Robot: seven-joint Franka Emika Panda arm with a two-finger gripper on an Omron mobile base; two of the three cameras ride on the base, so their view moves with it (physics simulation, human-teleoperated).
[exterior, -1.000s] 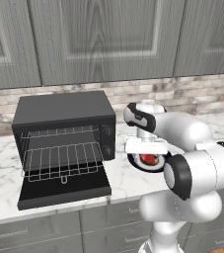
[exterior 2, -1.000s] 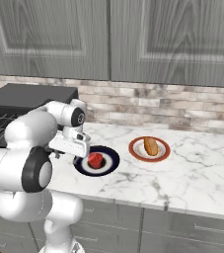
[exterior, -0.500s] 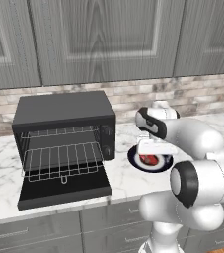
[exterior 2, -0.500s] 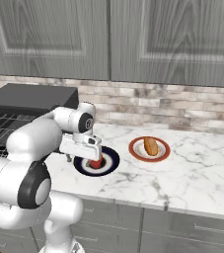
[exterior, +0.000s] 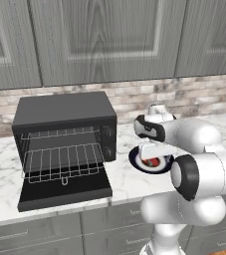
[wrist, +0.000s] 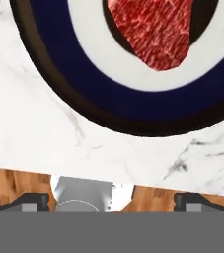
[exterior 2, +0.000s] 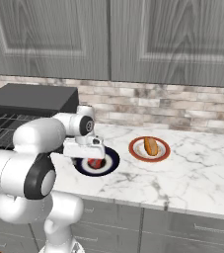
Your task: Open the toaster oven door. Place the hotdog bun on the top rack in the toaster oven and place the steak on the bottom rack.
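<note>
Both base cameras sit behind the arm, looking forward and down at the marble counter [exterior: 0,219] and brick back wall. The left one faces the toaster oven [exterior: 64,142]; the right one sees farther right. Both share the dark-rimmed plate [exterior 2: 111,160]. The hand camera hangs close above that plate, looking straight down near the counter's near edge.

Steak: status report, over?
Gripper open, above steak on blue plate. Oven door down, racks bare. Bun on its plate. Nothing in the way.
</note>
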